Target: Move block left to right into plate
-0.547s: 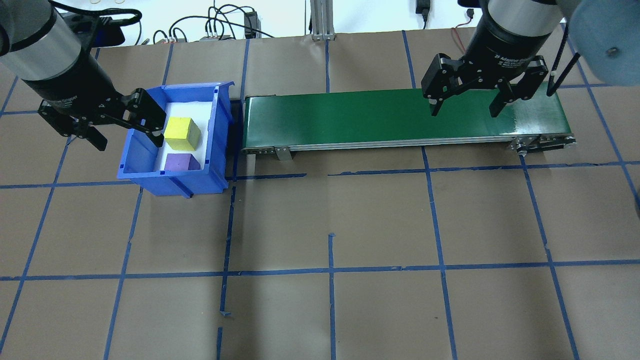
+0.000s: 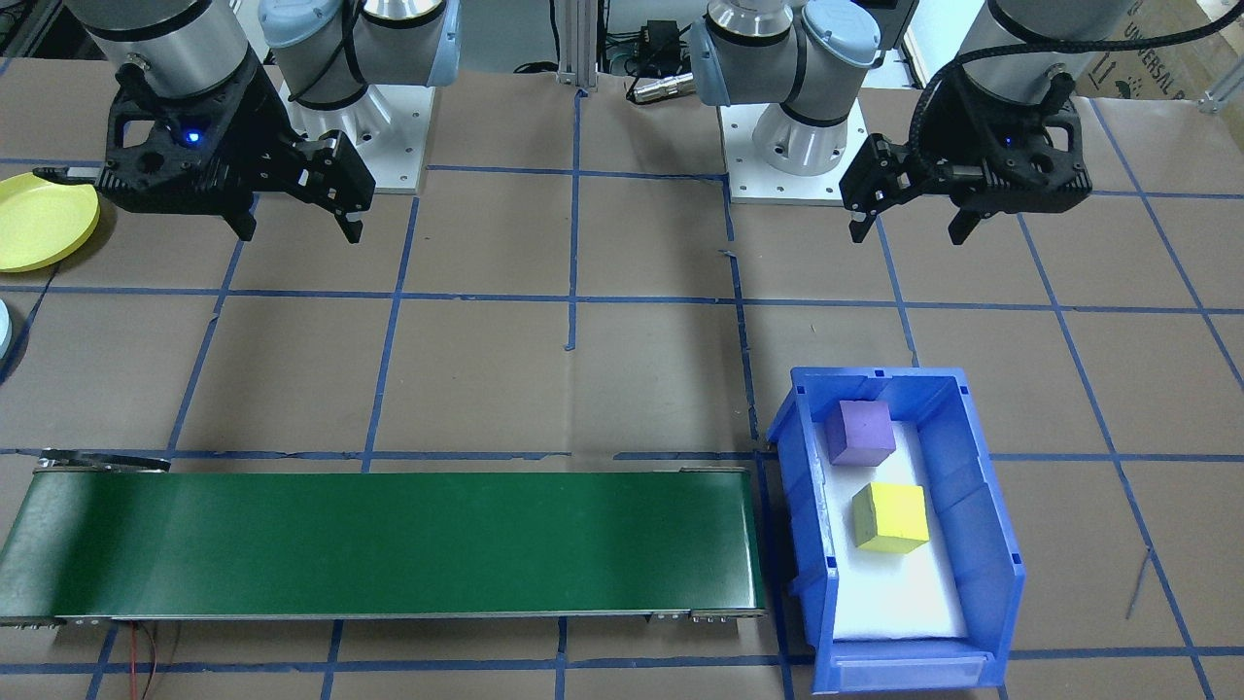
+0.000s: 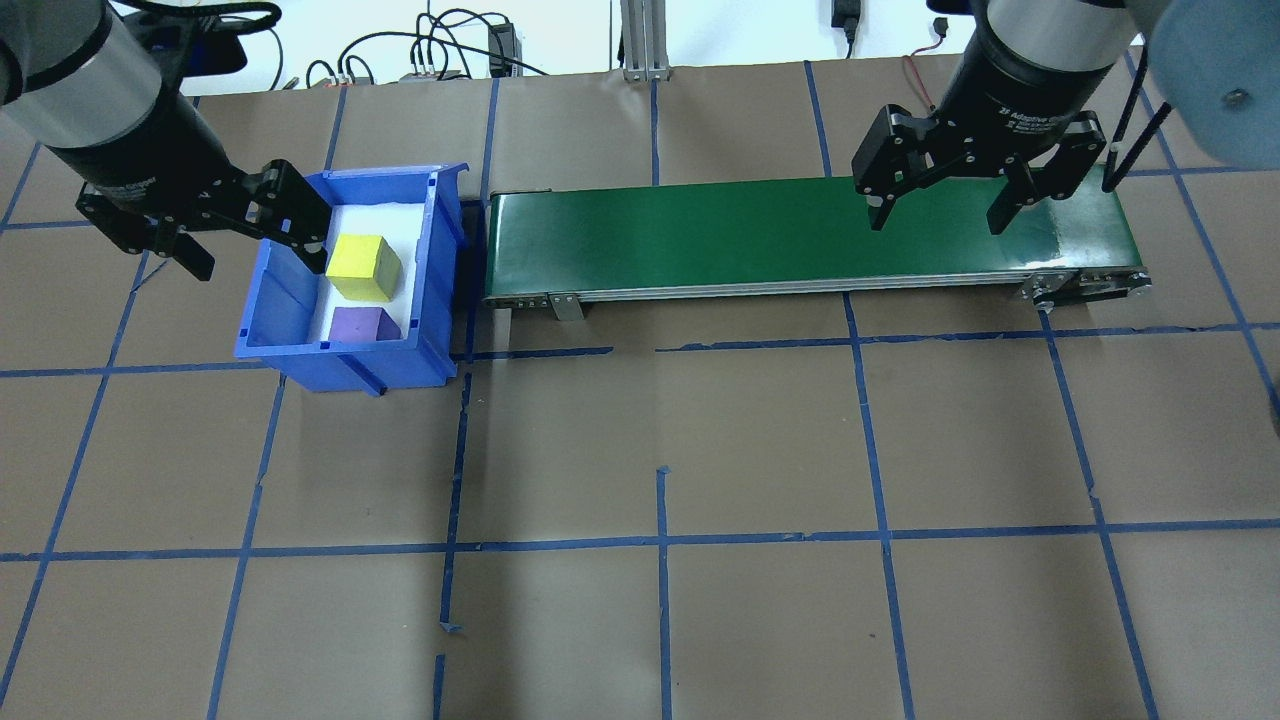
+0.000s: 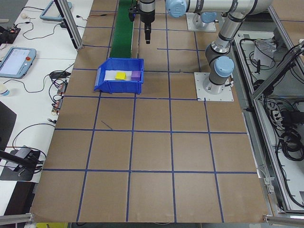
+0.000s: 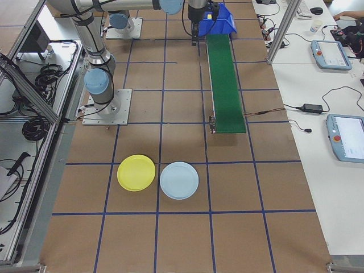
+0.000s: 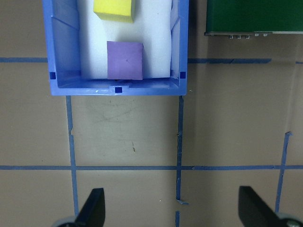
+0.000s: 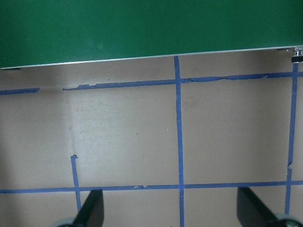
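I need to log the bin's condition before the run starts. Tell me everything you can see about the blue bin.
The blue bin is an open-topped, rectangular storage bin that looks like moulded plastic, with ribbed walls and a lower lip at one end. It stands upright on the brown table, just off one end of the green conveyor, with a narrow gap between them. A white, foam-like pad lines its floor. On that pad sit a yellow block and a purple block, apart from each other. Neither gripper touches the bin.

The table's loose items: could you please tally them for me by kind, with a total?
Blocks: 2, a yellow block and a purple block, both in the bin.
Plates: 2, a yellow plate and a light blue plate.
Bins: 1, the blue bin.
Conveyors: 1, the green conveyor belt.
Total: 6
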